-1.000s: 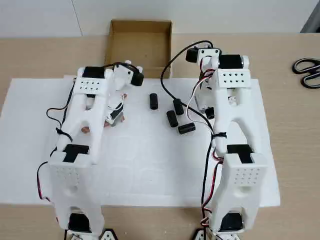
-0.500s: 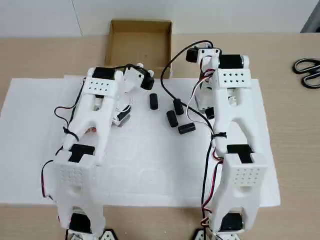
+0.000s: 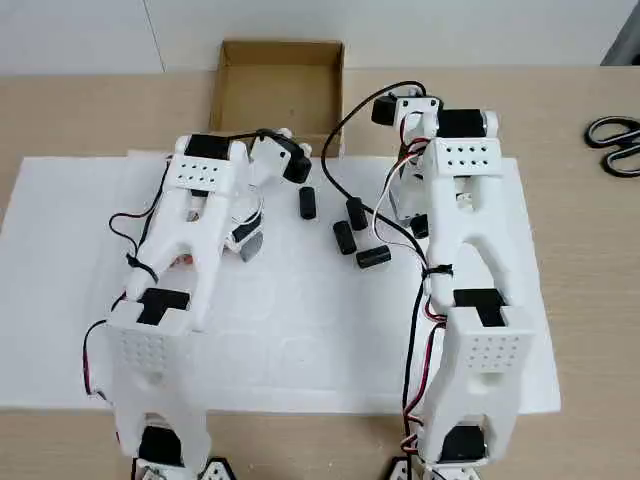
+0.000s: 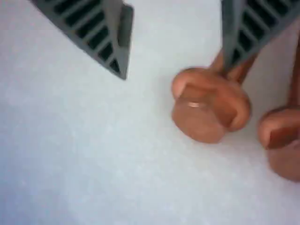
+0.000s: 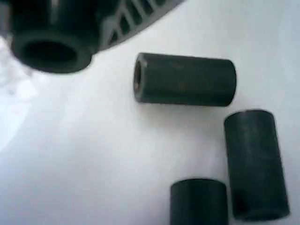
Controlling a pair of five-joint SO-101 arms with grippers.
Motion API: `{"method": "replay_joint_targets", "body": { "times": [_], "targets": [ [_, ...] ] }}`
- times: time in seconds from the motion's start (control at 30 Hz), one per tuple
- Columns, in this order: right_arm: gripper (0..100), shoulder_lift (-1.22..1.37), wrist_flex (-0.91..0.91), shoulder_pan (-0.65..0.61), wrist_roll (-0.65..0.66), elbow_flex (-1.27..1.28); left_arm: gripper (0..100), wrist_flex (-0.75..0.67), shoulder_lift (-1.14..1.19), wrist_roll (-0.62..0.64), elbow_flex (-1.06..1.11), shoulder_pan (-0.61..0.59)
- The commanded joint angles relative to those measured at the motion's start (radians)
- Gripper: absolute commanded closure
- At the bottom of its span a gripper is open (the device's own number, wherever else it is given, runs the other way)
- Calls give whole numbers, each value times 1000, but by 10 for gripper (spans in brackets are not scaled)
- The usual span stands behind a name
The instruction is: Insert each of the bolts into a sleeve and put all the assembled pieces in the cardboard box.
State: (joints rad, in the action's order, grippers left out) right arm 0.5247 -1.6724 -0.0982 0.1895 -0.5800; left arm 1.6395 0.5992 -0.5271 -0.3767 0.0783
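Currently loose sleeves (image 3: pixel 344 237) on sheet (image 3: pixel 300 330), outside cardboard box (image 3: pixel 285 95).

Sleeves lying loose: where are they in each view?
High view: four sleeves on the white sheet, mid-picture.
Right wrist view: three lie on that sheet.
Left wrist view: bolts on the sheet.
Shared landmark: the white sheet.
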Motion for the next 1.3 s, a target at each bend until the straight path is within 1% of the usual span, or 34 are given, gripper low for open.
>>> {"method": "replay_joint_targets", "body": {
  "times": [0.0,0.13,0.33,0.7,0.97,1.03,1.1,1.13,1.27],
  "targets": [
    [995,-82,-12,2,3,-6,870,-8,-5,-28,-25,0],
    [995,-82,-12,2,3,-6,870,-6,-6,-72,-28,-18],
    [995,-82,-12,1,3,-6,870,40,-14,-157,-33,-25],
    [995,-82,-12,1,3,-6,870,49,5,-209,-71,-20],
    [995,-82,-12,1,3,-6,873,54,133,-209,-77,-15],
    [995,-82,-12,1,3,-6,909,54,135,-209,-77,-14],
    [995,-82,-12,1,3,-6,980,55,135,-209,-82,-6],
    [995,-82,-12,1,3,-6,999,64,135,-207,-93,-2],
    [995,-82,-12,1,3,-6,995,112,133,-203,-147,29]
  ]
}}
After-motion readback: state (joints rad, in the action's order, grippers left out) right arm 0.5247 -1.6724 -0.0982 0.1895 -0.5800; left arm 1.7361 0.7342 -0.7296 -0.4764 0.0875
